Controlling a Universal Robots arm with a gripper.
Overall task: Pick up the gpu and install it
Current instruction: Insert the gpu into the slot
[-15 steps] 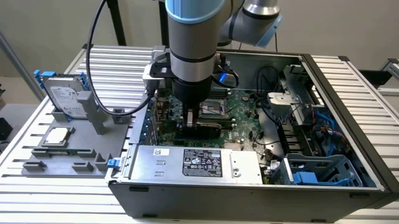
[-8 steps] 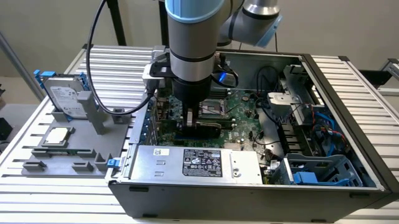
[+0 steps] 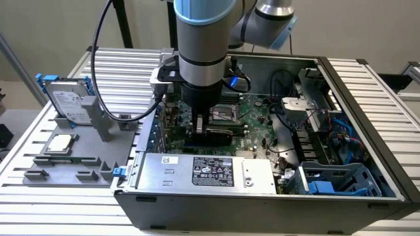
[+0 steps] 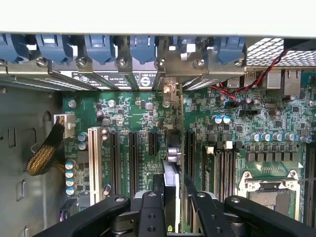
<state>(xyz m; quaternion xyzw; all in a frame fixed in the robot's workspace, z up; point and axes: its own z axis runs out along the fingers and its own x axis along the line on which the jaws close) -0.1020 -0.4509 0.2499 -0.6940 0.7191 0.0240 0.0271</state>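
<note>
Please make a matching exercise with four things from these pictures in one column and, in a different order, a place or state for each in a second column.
Things:
1. gpu
2. hard drive
3. processor chip
4. gripper

Places or states:
A. lies flat on the grey holder outside the case
B. stands on edge over the motherboard slots, inside the case
C. stands upright in the grey holder, blue rails on its sides
D. shut on the card's top edge

Pairs: 1-B, 2-C, 3-A, 4-D
</note>
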